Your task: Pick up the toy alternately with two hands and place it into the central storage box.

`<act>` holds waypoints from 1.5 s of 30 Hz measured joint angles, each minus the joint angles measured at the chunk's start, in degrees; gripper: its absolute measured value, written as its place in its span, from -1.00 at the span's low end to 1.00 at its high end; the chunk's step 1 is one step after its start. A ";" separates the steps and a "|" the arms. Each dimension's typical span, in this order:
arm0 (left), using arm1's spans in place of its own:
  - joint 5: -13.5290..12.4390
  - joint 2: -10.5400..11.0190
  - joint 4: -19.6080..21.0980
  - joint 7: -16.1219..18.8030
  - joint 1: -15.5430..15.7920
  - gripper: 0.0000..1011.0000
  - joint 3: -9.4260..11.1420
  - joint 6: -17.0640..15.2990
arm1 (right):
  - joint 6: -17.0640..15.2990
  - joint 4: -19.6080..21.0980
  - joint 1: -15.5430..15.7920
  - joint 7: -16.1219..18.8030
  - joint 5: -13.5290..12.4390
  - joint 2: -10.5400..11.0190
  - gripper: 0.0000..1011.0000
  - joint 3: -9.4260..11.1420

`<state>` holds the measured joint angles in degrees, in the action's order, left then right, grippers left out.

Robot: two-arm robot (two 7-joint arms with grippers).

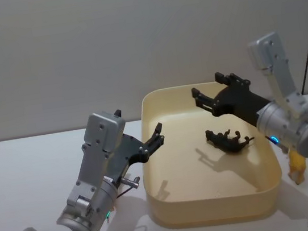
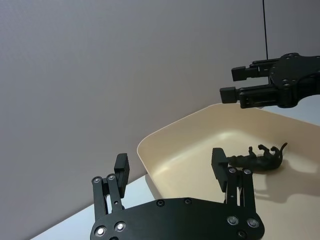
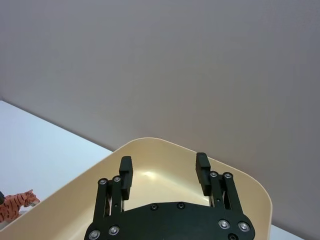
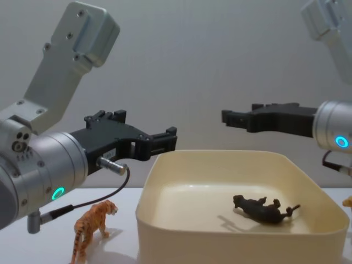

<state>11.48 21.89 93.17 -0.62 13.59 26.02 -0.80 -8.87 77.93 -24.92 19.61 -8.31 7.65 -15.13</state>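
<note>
On the white table (image 1: 29, 167), nearest the robot, we list two small figures outside the box. An orange striped plastic toy tiger (image 4: 91, 223) (image 3: 12, 205) stands upright just beside the near left corner. A small yellow toy figure (image 1: 296, 167) stands to the right of the box, by the right arm; we cannot tell what kind it is.

Next we enter the large cream-yellow rectangular plastic tub (image 1: 213, 213) (image 4: 220, 245) (image 2: 150, 145) (image 3: 150, 142), with rounded corners and plain walls, in the middle of the table.

Above its left rim we note the black, flat-fingered left gripper (image 1: 157, 133) (image 4: 165, 137) (image 2: 170, 162), raised clear of the wall. Its fingers are spread wide and hold nothing.

Inside the tub, on the floor right of centre, we record a dark plastic toy animal (image 1: 229, 139) (image 4: 264, 209) (image 2: 257, 160), tipped over with its legs off the floor and touching neither gripper.

Farther back, above the tub's far right part, we note the black right gripper (image 1: 207, 88) (image 4: 228, 118) (image 3: 162, 167) (image 2: 232, 84). Its fingers are parted and it is empty too.

Behind everything stands a plain grey wall (image 1: 103, 42).
</note>
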 joint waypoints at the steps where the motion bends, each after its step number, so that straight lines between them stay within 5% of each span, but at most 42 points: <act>1: 0.00 0.00 0.00 0.00 0.00 0.98 0.00 0.00 | -0.06 -0.10 -0.10 0.12 -0.02 -0.04 0.43 -0.03; 11: 0.00 0.00 0.00 0.00 0.00 0.98 0.00 0.00 | -0.28 2.90 2.00 -0.67 -0.53 1.75 0.98 1.03; 27: 0.00 0.00 0.00 0.00 0.00 0.98 0.00 0.00 | 0.80 17.87 16.28 -5.44 -6.84 11.94 0.98 7.77; 45: 0.00 0.00 0.00 0.00 0.00 0.98 0.00 0.00 | -1.13 26.10 29.35 -9.38 -12.42 18.08 0.98 12.62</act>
<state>11.48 21.89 93.17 -0.62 13.59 26.02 -0.79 -10.01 104.03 4.43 10.23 -20.73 25.73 -2.50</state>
